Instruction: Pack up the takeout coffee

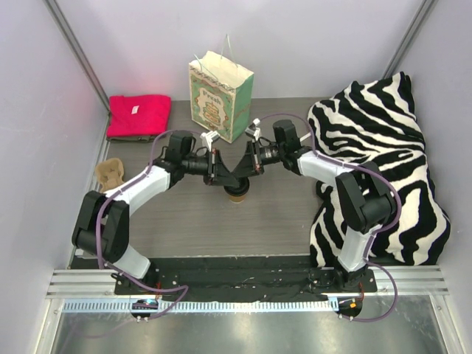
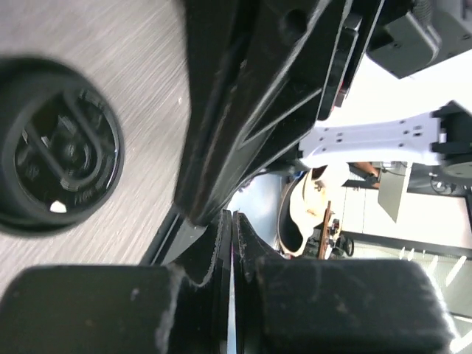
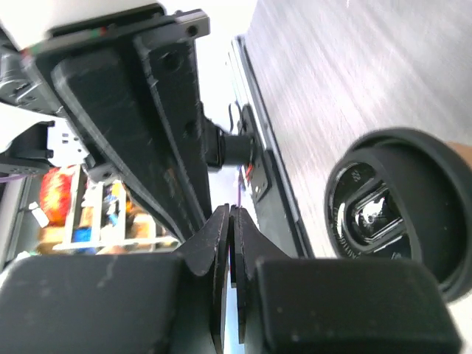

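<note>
Cup stood upright near the middle of the table, its tan wall showing just below the two grippers in the top view. A round black lid sat on the cup, and both wrist views showed its top with a raised oblong at the centre.

The left gripper extended from the left and the right gripper from the right, their tips meeting in a V right above the cup. Whether either tip touched the lid could not be told. In the left wrist view the left gripper's fingers lay together with only a hairline slit between them and nothing clamped. The lid lay off to one side of them, not between them. In the right wrist view the right gripper's fingers were likewise pressed together, holding nothing, with the lid beside them. Each wrist view also showed the other gripper's black body close in front.

A white-and-green bag with handles stood upright behind the grippers, near the back of the table and apart from the cup. A moulded-pulp tray lay at the left edge beside the left arm. A red towel lay folded in the far left corner. A zebra blanket was heaped along the right side.
</note>
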Motion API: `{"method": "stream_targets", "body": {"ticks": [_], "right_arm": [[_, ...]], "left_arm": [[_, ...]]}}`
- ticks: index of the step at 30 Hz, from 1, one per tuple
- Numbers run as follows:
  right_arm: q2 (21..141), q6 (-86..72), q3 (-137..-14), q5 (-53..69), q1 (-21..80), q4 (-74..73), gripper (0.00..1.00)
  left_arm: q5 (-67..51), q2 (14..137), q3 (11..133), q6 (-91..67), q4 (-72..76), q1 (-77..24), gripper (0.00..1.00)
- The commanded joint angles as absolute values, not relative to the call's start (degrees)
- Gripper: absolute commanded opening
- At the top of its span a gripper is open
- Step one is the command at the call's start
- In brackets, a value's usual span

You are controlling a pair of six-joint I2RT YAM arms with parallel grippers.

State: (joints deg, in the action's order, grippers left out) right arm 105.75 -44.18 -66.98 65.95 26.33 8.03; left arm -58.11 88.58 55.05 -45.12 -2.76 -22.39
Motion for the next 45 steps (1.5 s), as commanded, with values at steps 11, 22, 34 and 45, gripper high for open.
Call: {"method": "stream_targets", "body": {"ticks": [11,22,34,45], "right_arm": [[109.9,-38.2,-67.8,57.6,23.7,3.4,0.06],[109.5,-32.2,-69.2,57.9,22.5,-6.8,0.04],[103.2,-40.4,-72.3,61.0,22.5,3.1,0.1],[101.9,-31.5,-69.4,59.9,22.3,-8.8,0.28]], "left_arm": [[-53.0,99.1,58.2,-42.8,-2.1,-20.9,0.0],[-48.4,104.6,59.8,-34.3,-13.6,-20.3,0.0],[-51.8,101.9,62.6,-33.1,-15.0,-20.5,0.01],[-55.4,100.0,65.8,-39.7,-9.5,-20.5,0.12]]}}
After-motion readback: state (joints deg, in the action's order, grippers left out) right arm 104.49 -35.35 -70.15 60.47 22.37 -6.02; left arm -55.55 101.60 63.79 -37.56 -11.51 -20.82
